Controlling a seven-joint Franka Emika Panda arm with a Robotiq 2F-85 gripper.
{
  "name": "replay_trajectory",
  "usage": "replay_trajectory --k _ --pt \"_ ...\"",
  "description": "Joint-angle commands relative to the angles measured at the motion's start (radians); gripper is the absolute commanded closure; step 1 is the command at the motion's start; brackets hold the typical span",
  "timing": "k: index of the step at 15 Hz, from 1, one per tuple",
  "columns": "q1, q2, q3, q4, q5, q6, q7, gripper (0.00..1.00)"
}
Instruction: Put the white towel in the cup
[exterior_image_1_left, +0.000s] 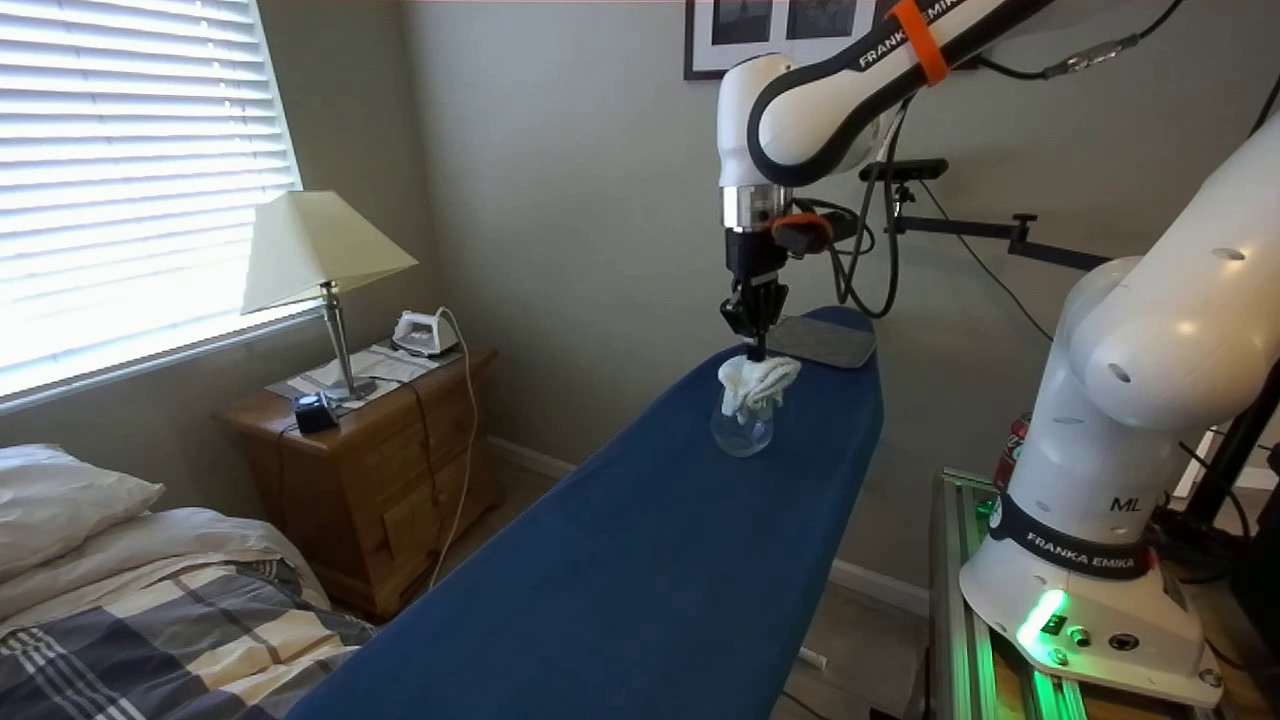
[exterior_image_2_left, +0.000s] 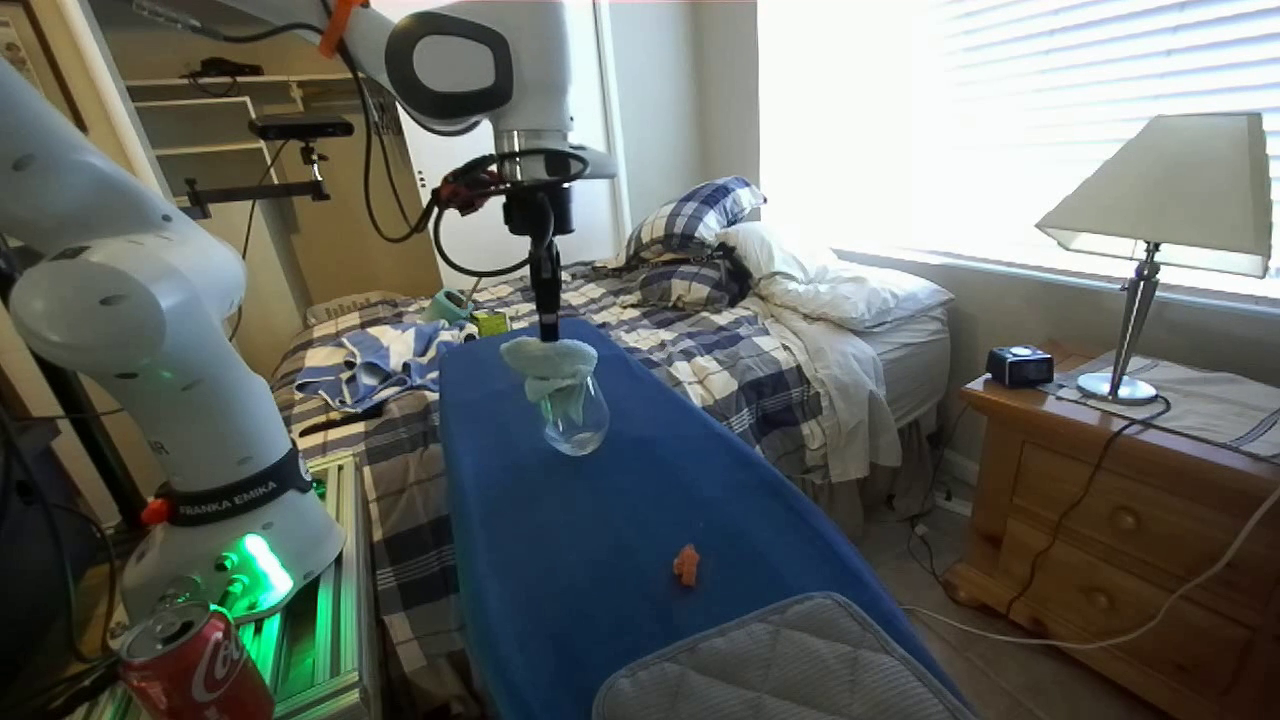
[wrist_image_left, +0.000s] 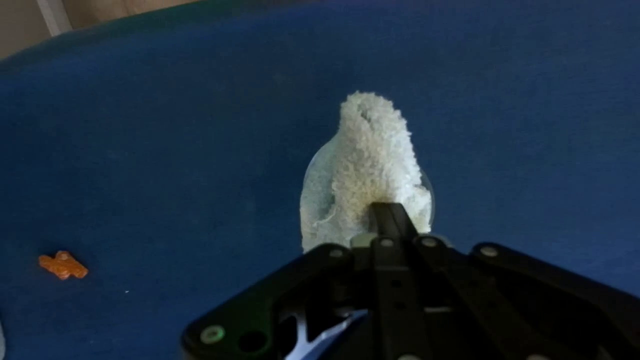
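Observation:
A clear rounded glass cup (exterior_image_1_left: 742, 436) stands on the blue ironing board; it also shows in an exterior view (exterior_image_2_left: 582, 432). The white towel (exterior_image_1_left: 757, 380) is bunched on the cup's mouth. In an exterior view the towel (exterior_image_2_left: 552, 358) has a thick fold over the rim and a part hanging down inside the glass. In the wrist view the towel (wrist_image_left: 374, 155) covers most of the cup's opening. My gripper (exterior_image_1_left: 757, 352) points straight down, its tips touching the towel's top. In the wrist view the gripper's fingertips (wrist_image_left: 392, 210) are together, with no cloth visible between them.
The blue ironing board (exterior_image_2_left: 600, 540) carries a small orange object (exterior_image_2_left: 686, 566) and a grey quilted pad (exterior_image_2_left: 780, 665). A bed (exterior_image_2_left: 780, 400) and a wooden nightstand (exterior_image_1_left: 400, 480) with a lamp stand beside it. A red can (exterior_image_2_left: 195, 665) stands near the robot base.

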Motion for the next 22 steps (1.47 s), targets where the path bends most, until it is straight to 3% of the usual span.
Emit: replay_trajectory --k 1,22 --pt "-0.024 0.037 0.01 0.003 -0.046 -0.006 0.047 1.0" --pt "-0.017 0.144 -0.005 -0.053 -0.089 0.14 0.005 1.0"
